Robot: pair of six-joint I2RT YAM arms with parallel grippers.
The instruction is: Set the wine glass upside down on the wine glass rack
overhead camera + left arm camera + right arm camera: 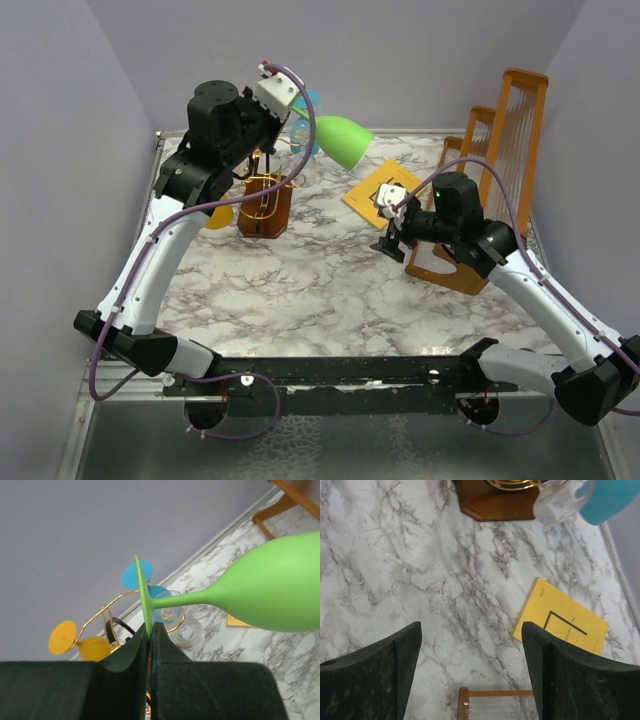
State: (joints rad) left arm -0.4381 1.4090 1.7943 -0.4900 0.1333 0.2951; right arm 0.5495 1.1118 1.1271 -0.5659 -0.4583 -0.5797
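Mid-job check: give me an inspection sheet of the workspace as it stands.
Surface: marble table, nothing spilled.
Job's things: green wine glass held sideways by its foot near wine glass rack, not yet hung.
Clutter: yellow card, wooden frames; orange glass, blue glass, clear glass on rack.
Grippers: left gripper shut on glass foot; right gripper open, empty.
Cables: purple cables along arms, no snag seen.
Surroundings: lilac walls.

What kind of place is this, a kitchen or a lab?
Probably a robot test cell, not a kitchen: plain lilac walls box in a marble-patterned table, and the left arm and right arm are bolted at its near edge.
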